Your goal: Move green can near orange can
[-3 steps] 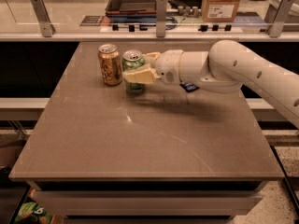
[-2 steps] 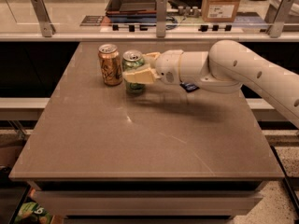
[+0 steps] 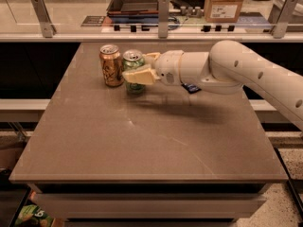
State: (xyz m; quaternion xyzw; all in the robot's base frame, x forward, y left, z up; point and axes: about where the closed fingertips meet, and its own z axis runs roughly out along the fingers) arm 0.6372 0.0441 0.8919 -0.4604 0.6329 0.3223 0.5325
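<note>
The green can (image 3: 133, 63) stands upright at the back left of the brown table (image 3: 142, 141). The orange can (image 3: 111, 65) stands upright just left of it, with a narrow gap between them. My gripper (image 3: 138, 66) reaches in from the right. Its pale fingers (image 3: 140, 76) sit on either side of the green can and are opening around it; the near finger covers the can's lower front. I cannot tell whether the can's base rests on the table or hangs just above it.
A flat blue snack wrapper (image 3: 191, 87) lies on the table, partly hidden under my arm (image 3: 236, 70). A counter (image 3: 156, 25) with metal posts, a dark tray (image 3: 135, 1) and a cardboard box (image 3: 225, 4) runs behind the table.
</note>
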